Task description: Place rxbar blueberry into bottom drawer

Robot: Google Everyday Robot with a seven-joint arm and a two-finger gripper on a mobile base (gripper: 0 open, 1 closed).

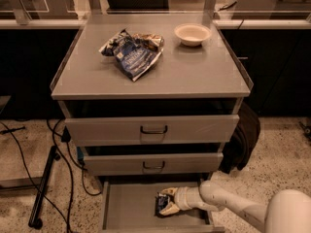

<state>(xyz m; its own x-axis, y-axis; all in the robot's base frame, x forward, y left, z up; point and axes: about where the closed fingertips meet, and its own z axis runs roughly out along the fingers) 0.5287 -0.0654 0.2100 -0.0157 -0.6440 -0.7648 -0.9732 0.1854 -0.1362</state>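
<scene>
The bottom drawer (127,208) is pulled open below the two upper grey drawers, showing its plain grey floor. My gripper (166,202) reaches into it from the right on a white arm. Its pale fingers are closed around the rxbar blueberry (161,207), a small dark blue wrapper held low over the drawer floor, right of centre. I cannot tell whether the bar touches the floor.
A crumpled blue-and-silver chip bag (132,52) and a white bowl (192,34) sit on the cabinet top. Black cables and a stand (43,186) lie on the floor at left. A dark bag (243,140) leans at the cabinet's right side.
</scene>
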